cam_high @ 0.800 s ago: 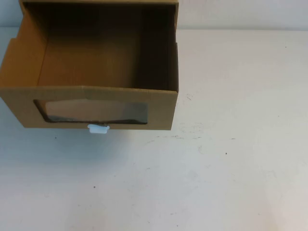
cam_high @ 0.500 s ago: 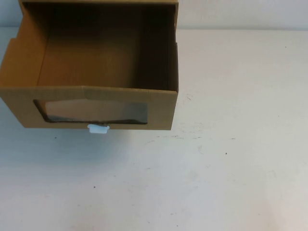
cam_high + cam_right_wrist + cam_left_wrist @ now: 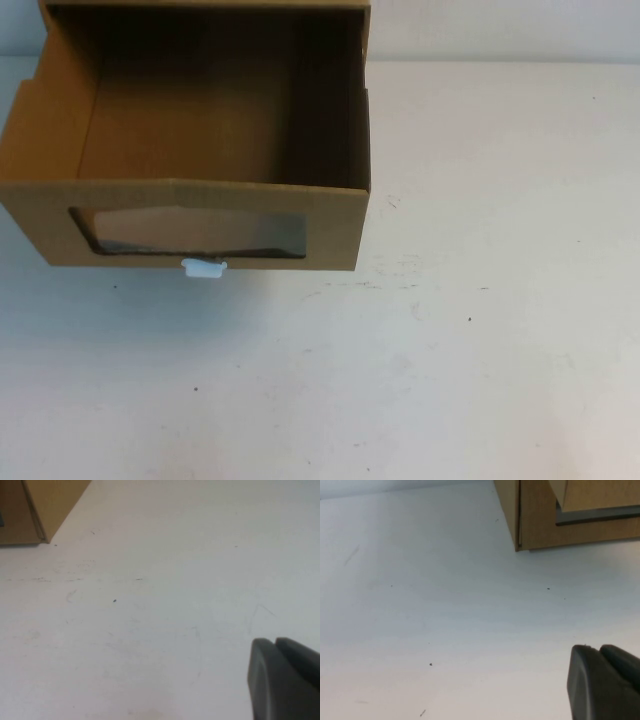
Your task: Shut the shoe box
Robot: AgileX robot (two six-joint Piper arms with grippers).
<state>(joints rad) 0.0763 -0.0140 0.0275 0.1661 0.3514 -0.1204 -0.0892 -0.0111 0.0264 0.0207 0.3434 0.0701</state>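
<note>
White worktop (image 3: pixel 470 380) fills the high view, scuffed and dotted with small dark specks. At about ten o'clock on it sits the shoe box (image 3: pixel 200 130), brown cardboard, its drawer pulled out toward the camera and open on top. The front panel carries a clear window (image 3: pixel 190 232), and a small white pull tab (image 3: pixel 203 267) sits just below it.

The left pincer (image 3: pixel 607 685) hangs over bare worktop, the box corner well apart from it; its dark fingers look pressed together. The right pincer (image 3: pixel 285 677) hovers likewise over bare worktop, fingers also together, pinching nothing.
</note>
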